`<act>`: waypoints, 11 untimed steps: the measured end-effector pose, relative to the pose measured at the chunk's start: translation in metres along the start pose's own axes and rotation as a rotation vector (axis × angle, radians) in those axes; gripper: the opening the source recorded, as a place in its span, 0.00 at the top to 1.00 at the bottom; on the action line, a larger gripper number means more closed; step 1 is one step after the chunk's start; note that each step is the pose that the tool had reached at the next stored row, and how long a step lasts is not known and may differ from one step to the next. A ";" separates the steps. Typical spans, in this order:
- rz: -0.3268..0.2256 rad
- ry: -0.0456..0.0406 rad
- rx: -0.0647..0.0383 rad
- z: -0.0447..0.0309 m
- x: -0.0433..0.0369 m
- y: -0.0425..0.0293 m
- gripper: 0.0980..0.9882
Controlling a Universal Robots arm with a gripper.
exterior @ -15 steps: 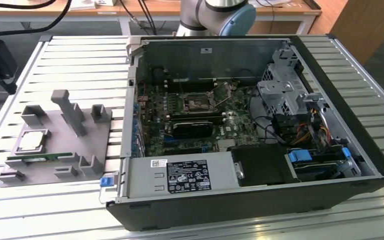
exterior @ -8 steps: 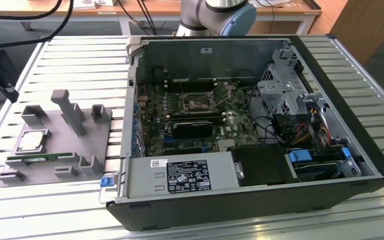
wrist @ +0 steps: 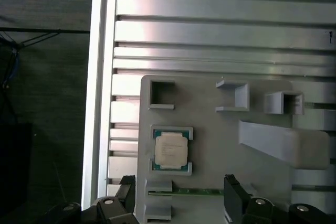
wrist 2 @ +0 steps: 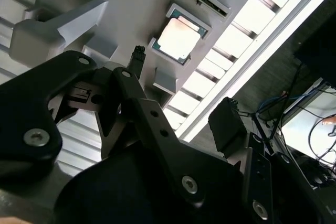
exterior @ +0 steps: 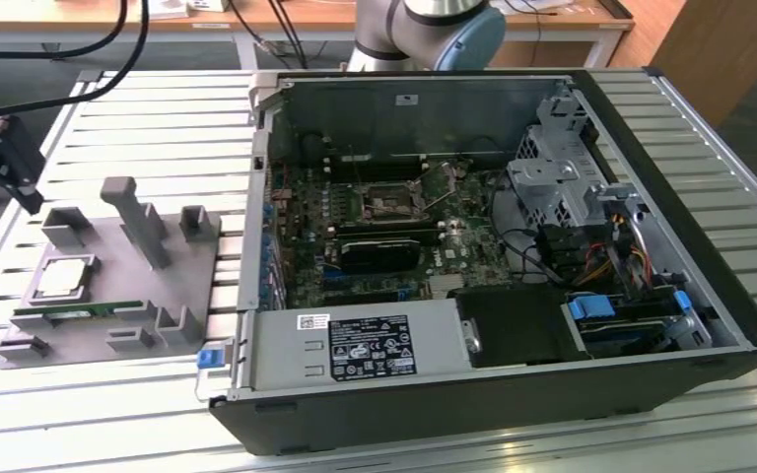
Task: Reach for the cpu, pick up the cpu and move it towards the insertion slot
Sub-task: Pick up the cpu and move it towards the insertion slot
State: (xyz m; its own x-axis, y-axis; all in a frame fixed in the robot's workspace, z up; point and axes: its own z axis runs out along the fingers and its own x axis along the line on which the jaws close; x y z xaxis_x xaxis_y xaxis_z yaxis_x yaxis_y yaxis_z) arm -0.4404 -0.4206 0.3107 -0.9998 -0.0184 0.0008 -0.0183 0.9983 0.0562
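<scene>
Slatted silver aluminium table (exterior: 155, 128) across the whole exterior view. Open black desktop computer case (exterior: 484, 419) lying on it, from centre to the exterior view's right, green motherboard (exterior: 392, 251) exposed inside. Flat grey plastic tray (exterior: 122, 291) with upright posts and rectangular recesses at the exterior view's lower left, just beside the case.

Black two-fingered gripper (wrist: 179, 184) hovering over the tray at the exterior view's far left, fingers (wrist: 233, 195) spread well apart, clamped on nothing, clear of the chip. Square dark insertion slot with silvery metal frame (exterior: 389, 202) on the motherboard near the centre of the exterior view, well apart from the tray and unoccupied.

Small flat square cpu with shiny silver top and thin pale rim (exterior: 63, 278), seated level in a square recess toward the tray's left edge in the exterior view; also seen in both wrist views (wrist: 170, 150) (wrist 2: 180, 39). Not yet lifted. Long narrow green memory stick (exterior: 74, 310) in the neighbouring recess, just beside the chip.

Handling, by judgement: light, thin and rigid. Polished top probably slippery, underside contacts probably delicate. Best taken by two opposite rim edges, level, with modest squeeze. Little clearance likely between chip and recess wall.
</scene>
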 end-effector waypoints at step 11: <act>0.000 0.0000 0.000 0.0201 0.0008 -0.0026 0.26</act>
State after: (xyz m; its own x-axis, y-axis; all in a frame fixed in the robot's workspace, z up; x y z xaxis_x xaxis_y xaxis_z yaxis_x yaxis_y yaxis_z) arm -0.4412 -0.4221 0.2904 -0.9998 -0.0184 0.0008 -0.0183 0.9982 0.0563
